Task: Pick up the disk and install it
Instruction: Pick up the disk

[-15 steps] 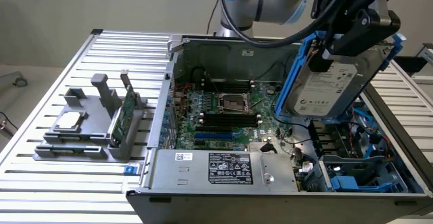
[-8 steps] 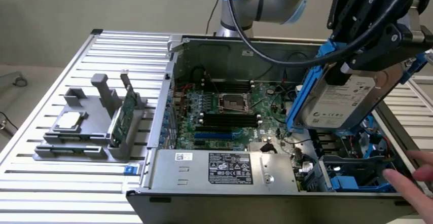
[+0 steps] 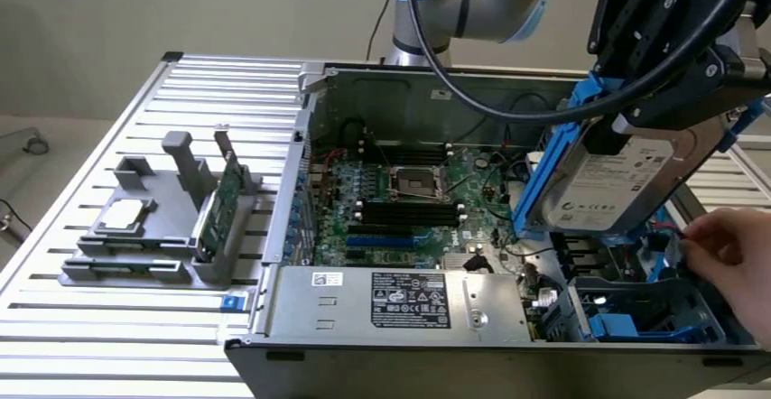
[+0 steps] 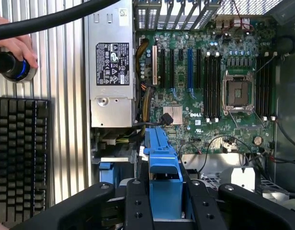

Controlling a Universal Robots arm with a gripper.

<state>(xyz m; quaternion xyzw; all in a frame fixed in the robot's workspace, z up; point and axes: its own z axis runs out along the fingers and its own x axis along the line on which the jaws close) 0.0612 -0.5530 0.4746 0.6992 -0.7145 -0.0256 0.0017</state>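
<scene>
Currently the disk hangs tilted over the open computer case, at three o'clock from the motherboard in the exterior view, with the end effector clenched on it. A person's hand sits near, at the disk's four o'clock.

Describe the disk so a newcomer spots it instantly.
Start at the open computer case. Over its end at the exterior view's right, the black end effector holds the disk. Silver, white-labelled and blue-railed, unlike the green card outside the case.
</scene>
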